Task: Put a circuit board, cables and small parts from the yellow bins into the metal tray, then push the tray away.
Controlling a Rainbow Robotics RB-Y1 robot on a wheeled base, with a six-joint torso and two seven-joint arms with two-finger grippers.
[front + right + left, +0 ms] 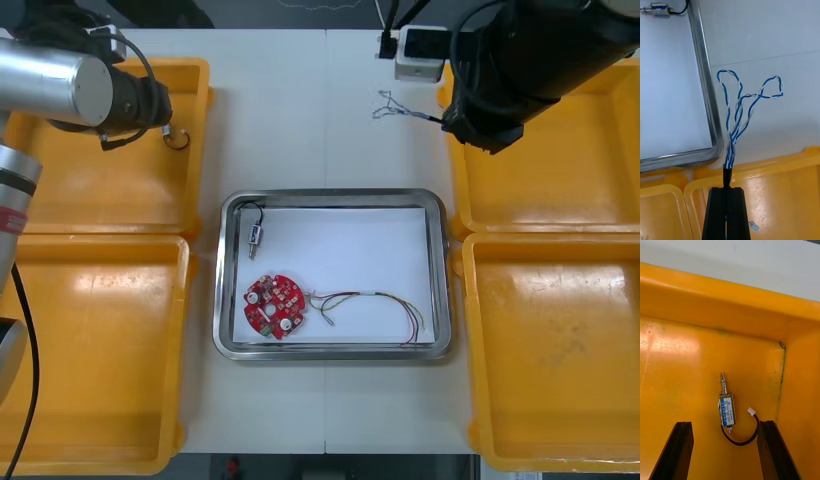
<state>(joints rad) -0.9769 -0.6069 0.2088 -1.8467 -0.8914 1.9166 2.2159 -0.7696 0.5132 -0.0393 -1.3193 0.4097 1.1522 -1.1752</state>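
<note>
- Right gripper (729, 189) is clenching the blue and white cable (738, 112), which is dangling over the table (771, 45) just outside the far right corner of the tray (709, 108).
- Left gripper (725, 424) is hovering released, straddling a small metal part (727, 405) in the far left bin (715, 307).

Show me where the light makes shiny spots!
Front view: pale glare on the near left bin and near right bin. Left wrist view: a bright patch on the far left bin floor, beside the open left gripper over a small metal part. Right wrist view: the tray rim gleams beside the cable that the right gripper pinches.
</note>
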